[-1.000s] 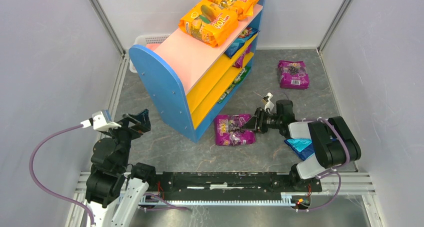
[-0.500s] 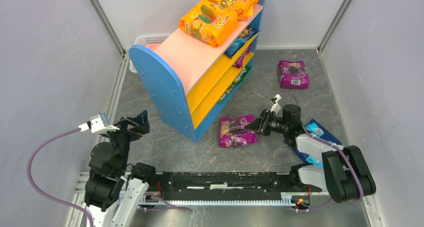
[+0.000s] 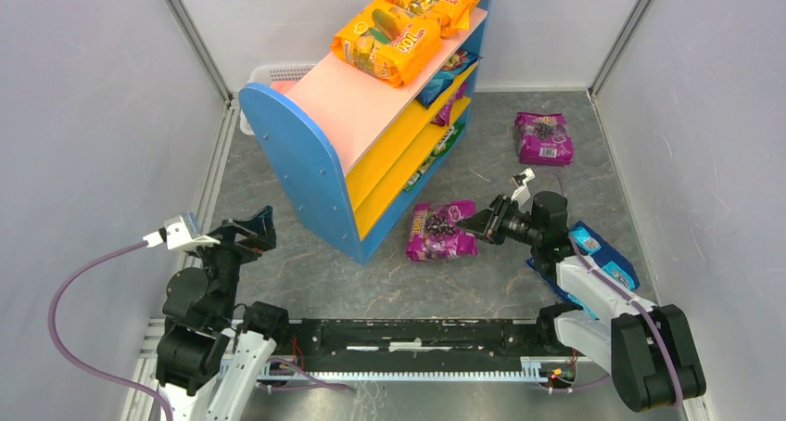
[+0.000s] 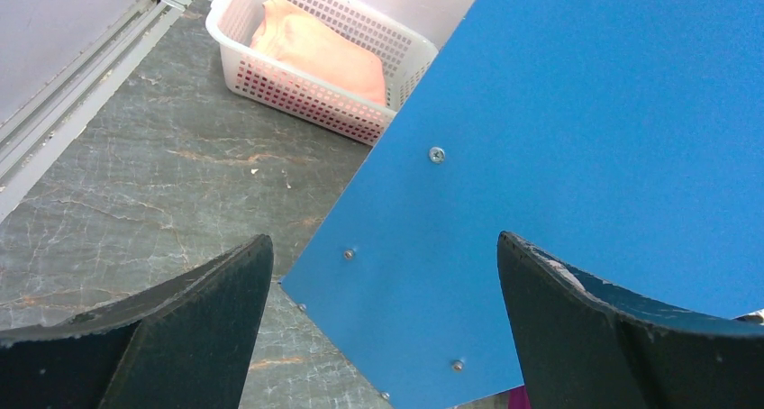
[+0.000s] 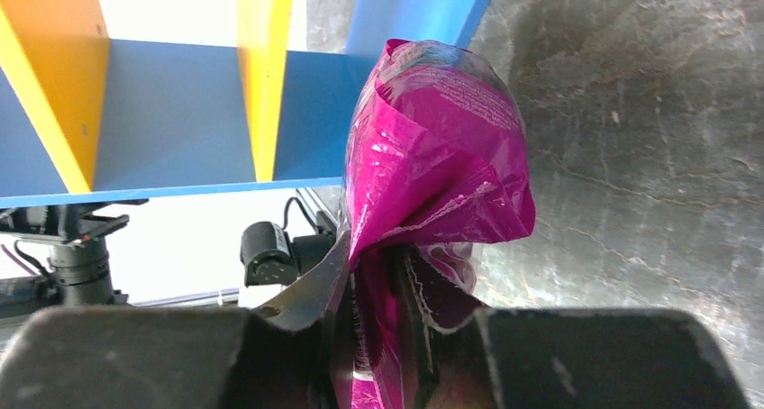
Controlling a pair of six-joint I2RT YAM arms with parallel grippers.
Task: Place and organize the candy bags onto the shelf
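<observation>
Our right tool point(image 3: 475, 223) is pinched tight on the edge of a purple candy bag point(image 3: 439, 234), just beside the near blue end of the shelf point(image 3: 295, 152). Meanwhile our left tool point(image 3: 257, 228) gapes wide, holding nothing. The orange bags point(image 3: 387, 43) up top look like they say "100"; the rest's too small to read.

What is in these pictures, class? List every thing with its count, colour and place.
shelf: one, blue sides, pink top, yellow boards, back of the table
orange bags: two, on the shelf's top
bags inside the shelf: blue, purple, green, partly hidden, count unclear
loose purple bag: one, lying far right
held purple bag: one, by the shelf's near end
blue bag: one, under the right arm
basket: one, white, behind the shelf, something peach inside
table: grey, marbled
left gripper: open, facing the shelf's side
right gripper: shut on the held purple bag
</observation>
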